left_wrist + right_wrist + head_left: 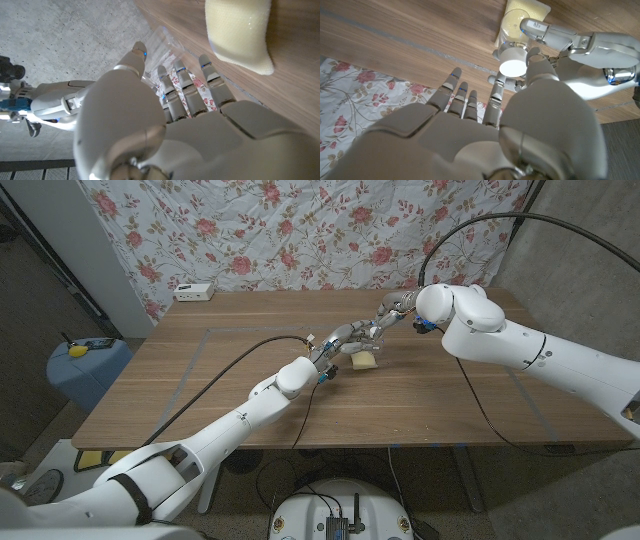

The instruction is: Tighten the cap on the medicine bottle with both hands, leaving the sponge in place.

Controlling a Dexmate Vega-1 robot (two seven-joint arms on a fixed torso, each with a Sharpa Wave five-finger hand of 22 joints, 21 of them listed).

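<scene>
Reaching in from the left, my left hand (340,343) wraps its fingers (540,27) around the small clear plastic medicine bottle (162,42), which it holds up above the brown wooden table (200,380), just beside the pale yellow rectangular sponge (363,360). I see its round white cap (513,66) from above, with my right hand (395,308) holding thumb and one fingertip near it, the other fingers spread apart.
</scene>
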